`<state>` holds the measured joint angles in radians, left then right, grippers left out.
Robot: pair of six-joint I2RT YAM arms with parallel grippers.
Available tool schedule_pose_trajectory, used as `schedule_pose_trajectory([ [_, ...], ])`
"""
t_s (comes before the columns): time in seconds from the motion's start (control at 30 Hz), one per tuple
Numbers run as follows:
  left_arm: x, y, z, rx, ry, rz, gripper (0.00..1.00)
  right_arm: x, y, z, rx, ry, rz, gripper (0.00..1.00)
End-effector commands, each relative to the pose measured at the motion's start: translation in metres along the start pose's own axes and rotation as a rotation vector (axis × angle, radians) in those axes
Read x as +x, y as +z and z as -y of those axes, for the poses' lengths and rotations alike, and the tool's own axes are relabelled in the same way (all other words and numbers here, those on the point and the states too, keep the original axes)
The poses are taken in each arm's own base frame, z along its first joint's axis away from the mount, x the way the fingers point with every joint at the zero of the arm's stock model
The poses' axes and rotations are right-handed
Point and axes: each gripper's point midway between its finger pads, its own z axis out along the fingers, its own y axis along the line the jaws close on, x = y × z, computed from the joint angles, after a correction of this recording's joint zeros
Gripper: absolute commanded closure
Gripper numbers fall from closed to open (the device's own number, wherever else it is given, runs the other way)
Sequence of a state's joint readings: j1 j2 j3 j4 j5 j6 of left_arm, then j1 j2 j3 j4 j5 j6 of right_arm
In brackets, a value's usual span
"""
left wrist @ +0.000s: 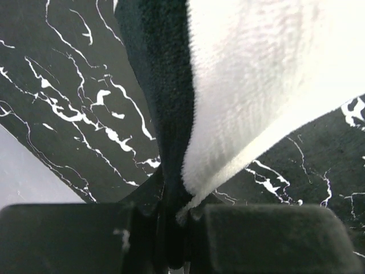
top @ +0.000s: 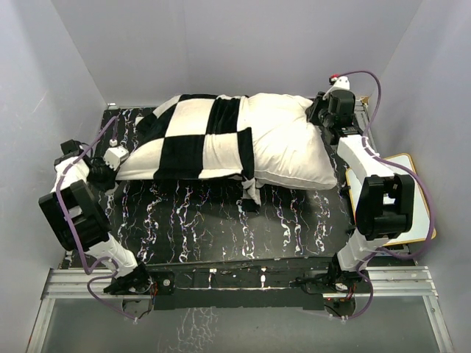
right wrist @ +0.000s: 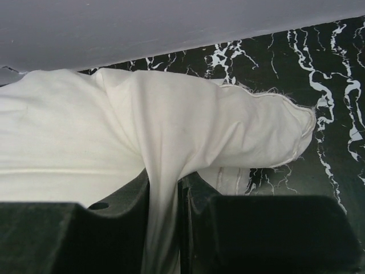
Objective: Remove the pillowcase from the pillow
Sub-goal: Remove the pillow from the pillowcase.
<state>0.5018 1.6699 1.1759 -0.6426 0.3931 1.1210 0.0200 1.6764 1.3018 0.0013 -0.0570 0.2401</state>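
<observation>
left pincer [left wrist: 174,220] clamps the pillowcase [top: 195,140] at its left end; right pincer [right wrist: 165,197] pinches the pillow [top: 287,143] at its far right corner.

Bright even light, soft shadows, sharp focus

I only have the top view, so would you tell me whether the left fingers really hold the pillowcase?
Observer: Yes, the left fingers are shut on a fold of the pillowcase, black and white plush both pinched.
Operator: And the right side?
Observer: The right fingers are shut on a pinch of the pillow, near a corner.
Operator: Is any pillowcase caught there too?
Observer: No, only plain off-white fabric lies between them.
</observation>
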Motion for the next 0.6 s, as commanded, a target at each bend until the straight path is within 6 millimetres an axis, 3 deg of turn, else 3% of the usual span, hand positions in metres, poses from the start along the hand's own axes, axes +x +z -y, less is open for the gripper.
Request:
schedule_pose_trajectory([
  [0.0,0.039,-0.041,-0.036,-0.184,0.057,-0.141,1.00,-0.049,-0.006,0.069,0.256,-0.032,0.120,0.92],
  [0.03,0.031,-0.042,-0.031,-0.163,0.056,-0.115,1.00,-0.047,-0.006,0.060,0.223,-0.031,0.102,0.82],
  [0.1,0.009,-0.042,-0.014,-0.101,0.040,-0.065,1.00,-0.034,-0.016,0.037,0.168,-0.037,0.035,0.26],
  [0.13,-0.001,-0.043,-0.007,-0.076,0.033,-0.051,1.00,-0.026,-0.025,0.032,0.163,-0.030,0.006,0.07],
  [0.2,-0.018,-0.043,0.009,-0.028,0.020,-0.036,1.00,-0.011,-0.049,0.028,0.132,0.044,-0.010,0.02],
  [0.27,-0.034,-0.044,0.023,0.011,0.009,-0.013,1.00,-0.007,-0.079,0.042,0.114,0.142,0.024,0.02],
  [0.33,-0.047,-0.044,0.035,0.036,0.017,0.001,1.00,-0.003,-0.109,0.041,0.095,0.204,0.049,0.02],
  [0.47,-0.065,-0.045,0.048,0.064,0.037,0.009,1.00,0.043,-0.149,0.010,-0.011,0.339,-0.046,0.02],
  [0.57,-0.074,-0.047,0.052,0.072,0.043,0.021,1.00,0.070,-0.170,0.012,0.041,0.336,-0.092,0.02],
])
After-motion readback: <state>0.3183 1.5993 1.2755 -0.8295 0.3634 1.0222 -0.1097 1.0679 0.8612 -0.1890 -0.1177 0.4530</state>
